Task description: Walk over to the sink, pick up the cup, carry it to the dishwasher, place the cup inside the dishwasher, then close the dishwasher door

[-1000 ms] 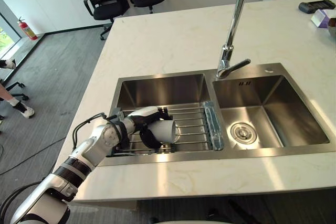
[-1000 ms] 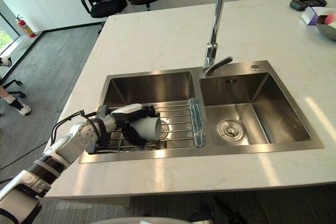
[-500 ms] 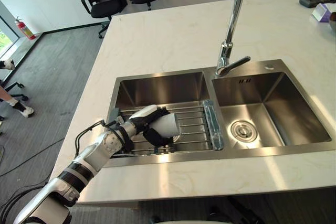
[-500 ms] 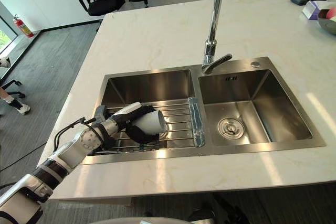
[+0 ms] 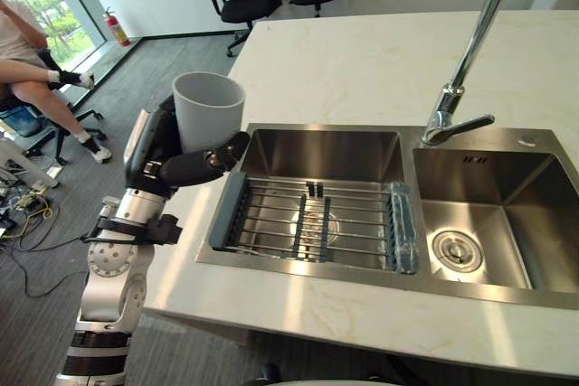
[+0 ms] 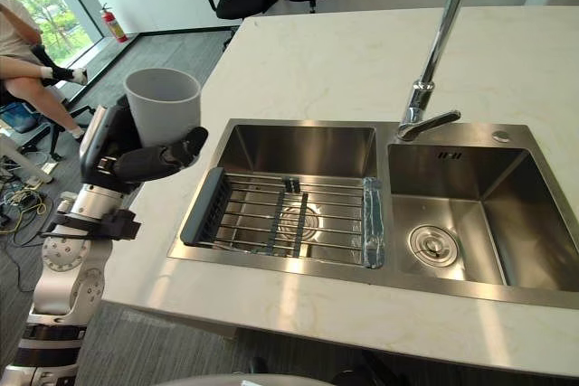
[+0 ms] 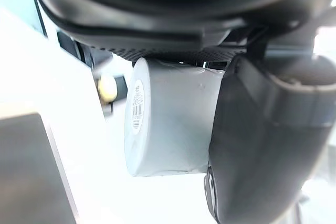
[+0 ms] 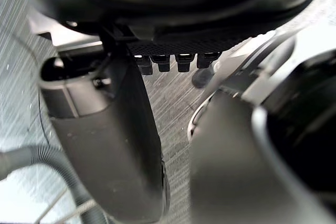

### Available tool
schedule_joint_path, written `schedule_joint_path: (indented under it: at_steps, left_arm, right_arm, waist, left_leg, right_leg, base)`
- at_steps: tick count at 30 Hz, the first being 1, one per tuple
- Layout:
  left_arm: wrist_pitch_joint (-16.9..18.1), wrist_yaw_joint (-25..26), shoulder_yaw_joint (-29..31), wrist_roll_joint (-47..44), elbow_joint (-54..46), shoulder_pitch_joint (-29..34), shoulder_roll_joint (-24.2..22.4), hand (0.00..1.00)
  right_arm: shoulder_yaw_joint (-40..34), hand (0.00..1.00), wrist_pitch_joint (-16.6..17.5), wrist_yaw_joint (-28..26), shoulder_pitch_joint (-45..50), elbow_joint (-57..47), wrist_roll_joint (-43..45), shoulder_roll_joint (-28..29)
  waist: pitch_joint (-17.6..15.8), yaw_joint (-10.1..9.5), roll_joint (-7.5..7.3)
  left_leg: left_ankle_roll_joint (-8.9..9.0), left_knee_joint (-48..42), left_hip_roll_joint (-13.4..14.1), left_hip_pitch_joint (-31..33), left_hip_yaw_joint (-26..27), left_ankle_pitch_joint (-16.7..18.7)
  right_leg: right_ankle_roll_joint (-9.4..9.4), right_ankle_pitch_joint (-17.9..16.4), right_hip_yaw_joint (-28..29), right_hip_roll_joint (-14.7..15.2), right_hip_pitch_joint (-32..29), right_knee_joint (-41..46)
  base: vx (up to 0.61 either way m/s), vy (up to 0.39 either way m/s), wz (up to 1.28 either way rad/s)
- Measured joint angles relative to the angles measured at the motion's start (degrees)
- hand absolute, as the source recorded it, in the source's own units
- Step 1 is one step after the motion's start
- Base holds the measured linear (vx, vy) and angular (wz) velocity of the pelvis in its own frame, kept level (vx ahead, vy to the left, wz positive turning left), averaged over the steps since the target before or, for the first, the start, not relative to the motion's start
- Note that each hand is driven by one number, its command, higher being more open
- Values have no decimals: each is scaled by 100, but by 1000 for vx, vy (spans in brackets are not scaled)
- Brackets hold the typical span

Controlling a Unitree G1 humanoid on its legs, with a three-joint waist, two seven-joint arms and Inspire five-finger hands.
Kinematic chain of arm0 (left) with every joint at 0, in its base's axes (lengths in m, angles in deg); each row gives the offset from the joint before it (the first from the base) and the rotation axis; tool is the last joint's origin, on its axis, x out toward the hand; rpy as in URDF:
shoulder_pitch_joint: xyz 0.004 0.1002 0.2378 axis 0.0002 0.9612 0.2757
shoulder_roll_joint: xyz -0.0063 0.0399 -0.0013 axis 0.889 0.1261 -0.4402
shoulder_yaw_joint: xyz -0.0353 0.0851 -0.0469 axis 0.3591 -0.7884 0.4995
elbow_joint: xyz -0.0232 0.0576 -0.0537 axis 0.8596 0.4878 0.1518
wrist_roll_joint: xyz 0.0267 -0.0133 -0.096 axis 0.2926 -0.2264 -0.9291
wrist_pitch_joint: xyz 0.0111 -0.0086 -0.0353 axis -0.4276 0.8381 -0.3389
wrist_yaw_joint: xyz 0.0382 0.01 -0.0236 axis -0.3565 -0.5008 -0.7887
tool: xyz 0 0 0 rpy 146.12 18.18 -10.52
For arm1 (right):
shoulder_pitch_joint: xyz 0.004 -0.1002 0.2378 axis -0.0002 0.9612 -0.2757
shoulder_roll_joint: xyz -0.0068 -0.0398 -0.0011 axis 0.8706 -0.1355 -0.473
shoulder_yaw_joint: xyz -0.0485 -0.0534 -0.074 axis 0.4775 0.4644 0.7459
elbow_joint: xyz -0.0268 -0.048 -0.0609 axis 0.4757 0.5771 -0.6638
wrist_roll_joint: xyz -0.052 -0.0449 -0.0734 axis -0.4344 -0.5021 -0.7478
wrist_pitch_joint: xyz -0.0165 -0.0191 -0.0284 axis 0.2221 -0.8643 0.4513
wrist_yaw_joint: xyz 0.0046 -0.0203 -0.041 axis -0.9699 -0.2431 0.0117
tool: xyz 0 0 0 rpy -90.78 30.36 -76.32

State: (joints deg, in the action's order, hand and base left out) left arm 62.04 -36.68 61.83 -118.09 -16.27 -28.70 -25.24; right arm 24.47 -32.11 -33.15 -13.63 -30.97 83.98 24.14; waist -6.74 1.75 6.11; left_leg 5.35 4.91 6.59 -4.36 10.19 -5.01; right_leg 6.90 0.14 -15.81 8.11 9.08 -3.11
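Cup up in the left hand

The left hand (image 5: 181,167) is curled tight around the grey cup (image 5: 209,113), holding it upright in the air, just left of the sink (image 5: 321,153).

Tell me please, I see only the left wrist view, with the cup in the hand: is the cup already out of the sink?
Observer: Yes. The left hand holds the cup in the air by the left edge of the counter, to the left of the sink.
Operator: Is it upright?
Observer: Yes, its opening faces up.
Operator: Is somebody near?
Observer: A person sits at the far left, apart from the robot.
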Motion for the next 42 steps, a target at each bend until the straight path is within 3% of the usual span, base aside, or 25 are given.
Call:
schedule_joint_path:
  at_steps: [11, 15, 17, 18, 19, 20, 21, 22, 24, 27, 28, 29, 30, 32, 33, 34, 35, 36, 39, 42]
  left_arm:
    - [394, 1363, 1616, -286, 601, 1085, -308, 0]
    - [553, 2100, 2237, 76, 601, 1376, -593, 0]
    - [581, 2814, 2546, 802, 601, 1583, -813, 0]
    - [581, 2981, 2606, 1026, 601, 1619, -864, 0]
    - [593, 3215, 2657, 1305, 601, 1635, -954, 0]
    - [675, 3341, 2654, 1427, 597, 1637, -1022, 0]
    - [696, 3413, 2654, 1471, 577, 1638, -1033, 0]
    - [700, 3555, 2666, 1543, 481, 1654, -1033, 0]
    - [701, 3828, 2708, 1876, 296, 1693, -1033, 0]
    - [662, 4065, 2718, 2961, 92, 1676, -1025, 0]
    - [617, 4067, 2680, 3199, 60, 1622, -996, 0]
    - [522, 4054, 2559, 3373, 60, 1530, -955, 0]
    - [414, 4044, 2337, 3442, 61, 1315, -929, 0]
    - [285, 3996, 1867, 3446, 70, 893, -895, 0]
    - [240, 3996, 1618, 3446, 64, 651, -852, 0]
    - [158, 4016, 1554, 3447, 98, 379, -786, 0]
    - [92, 4017, 1412, 3448, 132, 226, -800, 0]
    - [47, 4019, 1211, 3512, 99, 129, -775, 0]
    - [-130, 4011, 895, 3536, -29, 100, -798, 0]
    - [-246, 4063, 844, 3465, -455, 103, -1026, 0]
  right_arm:
    - [-128, 100, -148, -53, 25, 142, -662, -29]
    - [-237, 100, -225, -93, -15, 531, -925, -129]
    - [-389, 100, -214, -5, 25, 696, -1131, -103]
    - [-392, 100, -211, 49, 44, 697, -1154, -73]
    - [-397, 100, -185, 138, 98, 687, -1157, -41]
    - [-401, 100, -73, 211, 201, 662, -1144, -11]
    - [-406, 100, -39, 251, 227, 627, -1123, -12]
    - [-405, 100, 8, 306, 226, 598, -1101, -12]
    - [-383, 100, -15, 326, 150, 602, -1106, -22]
    - [-354, 100, -15, 331, 42, 714, -1125, -49]
    - [-349, 100, -5, 351, 1, 735, -1126, -71]
    - [-351, 100, 98, 376, -16, 789, -1118, -9]
    - [-371, 100, 251, 397, 19, 774, -1056, 42]
    - [-392, 100, 474, 474, 211, 616, -968, 26]
    - [-439, 100, 644, 521, 268, 541, -783, 62]
    - [-370, 100, 735, 523, 240, 430, -758, 80]
    - [-345, 100, 743, 554, 274, 409, -769, 96]
    - [-267, 100, 581, 667, 317, 460, -774, 56]
    - [-156, 100, 472, 834, 308, 351, -790, -23]
    - [-39, 100, 256, 967, 238, 240, -870, -50]
  waist:
    - [40, -656, -57]
    - [93, -822, 7]
    - [147, -894, 25]
    - [150, -891, 18]
    - [167, -848, -2]
    - [206, -829, -5]
    - [205, -838, 28]
    - [206, -891, 75]
    - [229, -892, 101]
    - [258, -854, 105]
    - [266, -836, 101]
    - [303, -681, 15]
    - [304, -536, -12]
    - [329, -431, 177]
    - [241, -294, 332]
    - [198, -129, 287]
    - [188, -53, 282]
    - [152, -79, 245]
    - [132, -83, 217]
    - [95, -87, 149]
  left_leg:
    - [-55, -72, -214, 209, -894, -98]
    - [-64, -130, -307, 345, -1298, -131]
    - [-171, -85, -348, 388, -1367, -145]
    - [-300, -72, -331, 399, -1134, -129]
    - [-533, -116, -216, 420, -323, -99]
    - [-611, -141, -131, 429, 242, -178]
    - [-611, -137, -123, 439, 354, -272]
    - [-458, -128, -150, 440, 350, -323]
    - [-339, -153, -204, 474, 351, -278]
    - [-331, -185, -269, 618, 448, -243]
    - [-439, -169, -253, 695, 700, -169]
    - [-716, -192, -226, 756, 1341, 29]
    - [-847, -636, -51, 967, 2121, 43]
    - [-959, -1119, 50, 1140, 2902, -99]
    - [-1051, -1110, 122, 1113, 3083, -90]
    - [-1015, -901, -14, 1111, 2950, -117]
    - [-1011, -750, -98, 1119, 2799, -167]
    - [-1098, -786, -80, 1130, 3000, 18]
    - [-1138, -1171, -117, 1085, 3259, 309]
    - [-1225, -494, -714, 866, 2815, 151]
  right_leg:
    - [84, -170, -932, 72, 431, -76]
    - [138, -431, -1350, 141, 472, 262]
    - [147, -651, -1619, 220, 499, 571]
    - [159, -689, -1717, 263, 518, 632]
    - [172, -716, -1955, 340, 579, 668]
    - [213, -761, -2140, 408, 597, 741]
    - [228, -797, -2183, 439, 595, 801]
    - [239, -907, -2190, 515, 560, 939]
    - [282, -1048, -2095, 612, 447, 1111]
    - [322, -1146, -1941, 665, 271, 1227]
    - [321, -1146, -1973, 674, 240, 1215]
    - [267, -1081, -2115, 722, 236, 1094]
    - [339, -946, -2443, 786, 272, 1109]
    - [301, -966, -2842, 895, 324, 1475]
    - [69, -1228, -2967, 961, 195, 2002]
    - [75, -1135, -2782, 563, 145, 1368]
    - [124, -1038, -2980, 549, 264, 1176]
    - [229, -879, -3136, 592, 310, 1088]
    - [309, -843, -3421, 751, 514, 1230]
    - [251, -868, -3844, 1072, 698, 1562]
  base:
    - [-6, -25, 43]
    - [-13, -39, 58]
    - [-5, -55, 57]
    - [-18, -26, 85]
    - [-2, -7, 100]
    - [14, 0, 99]
    - [20, 23, 62]
    - [-4, 46, 24]
    - [-19, 44, 7]
    - [-27, 22, 11]
    - [19, 22, 54]
    - [68, 28, 109]
    - [127, 71, 144]
    - [88, 99, 131]
    - [-107, 133, 117]
    - [-144, 149, 125]
    - [-190, 104, 98]
    - [-67, 80, 71]
    - [-12, 141, 55]
    - [-37, 191, 80]
